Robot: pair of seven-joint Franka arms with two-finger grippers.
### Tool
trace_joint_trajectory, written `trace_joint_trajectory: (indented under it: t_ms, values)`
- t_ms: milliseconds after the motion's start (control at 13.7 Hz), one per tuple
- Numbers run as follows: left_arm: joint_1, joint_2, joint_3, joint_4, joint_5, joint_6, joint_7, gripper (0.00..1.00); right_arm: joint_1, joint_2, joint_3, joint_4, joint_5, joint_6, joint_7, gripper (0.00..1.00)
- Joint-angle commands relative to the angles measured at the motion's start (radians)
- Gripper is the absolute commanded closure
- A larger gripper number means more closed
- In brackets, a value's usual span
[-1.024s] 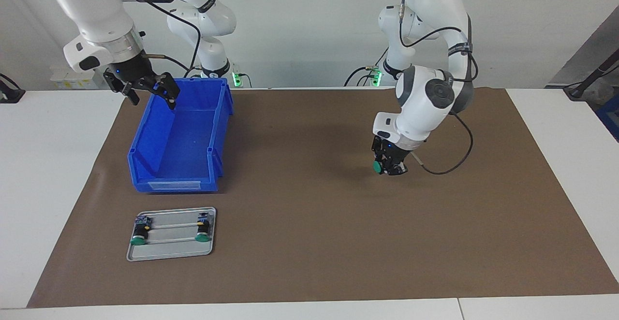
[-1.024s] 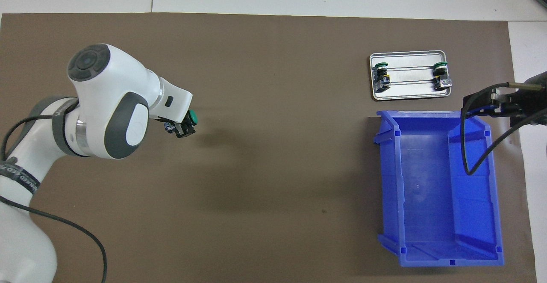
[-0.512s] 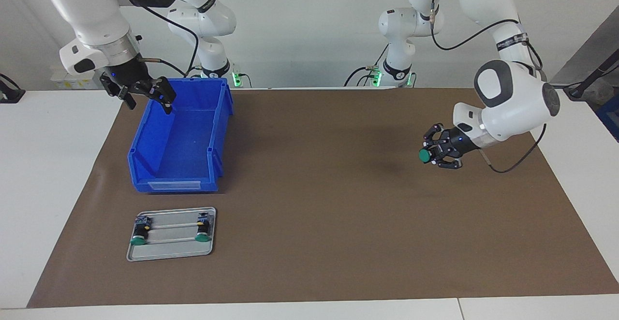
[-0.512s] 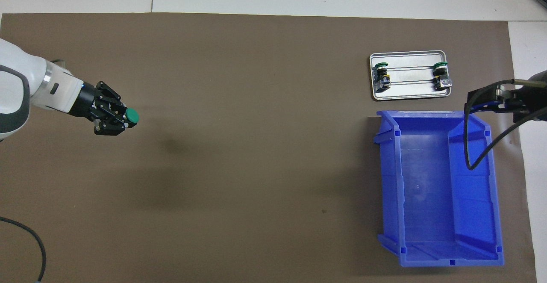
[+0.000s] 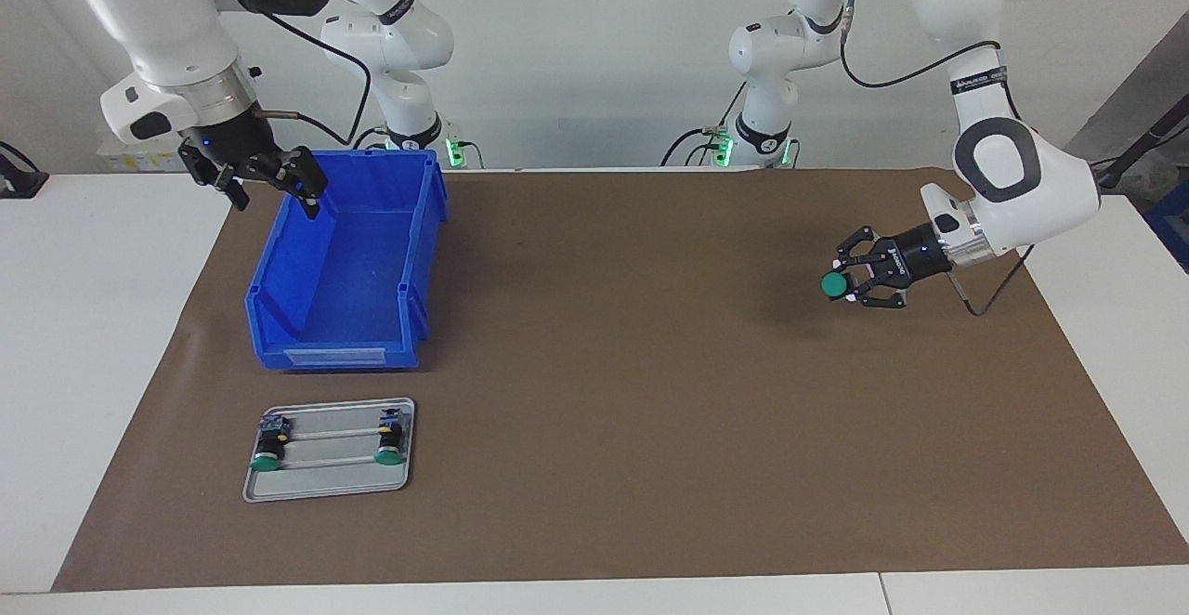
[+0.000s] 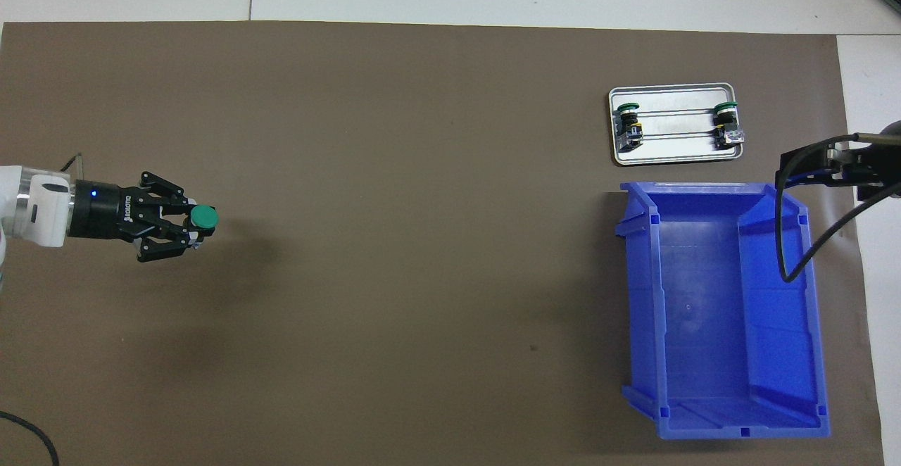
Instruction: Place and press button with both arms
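A green-capped button hangs in the air over the brown mat, toward the left arm's end of the table. My left gripper is shut on its black body and slants downward, with the green cap facing the table's middle. My right gripper hovers open and empty over the corner of the blue bin at the right arm's end.
A grey metal tray lies on the mat, farther from the robots than the bin. Two more green buttons lie on it on their sides. White table borders the mat.
The left arm swung out toward its own end of the table with the button, its wrist turning from downward to a slant. The right gripper drifted slightly outward.
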Motion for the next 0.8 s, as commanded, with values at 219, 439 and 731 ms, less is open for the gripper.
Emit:
trace_joint_trajectory:
  t_ms: [219,439,731]
  values:
    - [0.003,-0.048,-0.009,-0.254,-0.422,0.043,0.265,1.00,0.037,-0.024,-0.044,-0.033,-0.015,0.008,-0.026,0.00]
    - [-0.057,-0.025,-0.012,-0.295,-0.657,0.044,0.357,1.00,0.038,-0.026,-0.045,-0.031,-0.004,0.017,-0.020,0.00]
    - [-0.103,0.030,-0.012,-0.297,-0.811,0.044,0.455,1.00,0.051,-0.028,-0.041,-0.031,0.004,0.006,-0.021,0.00]
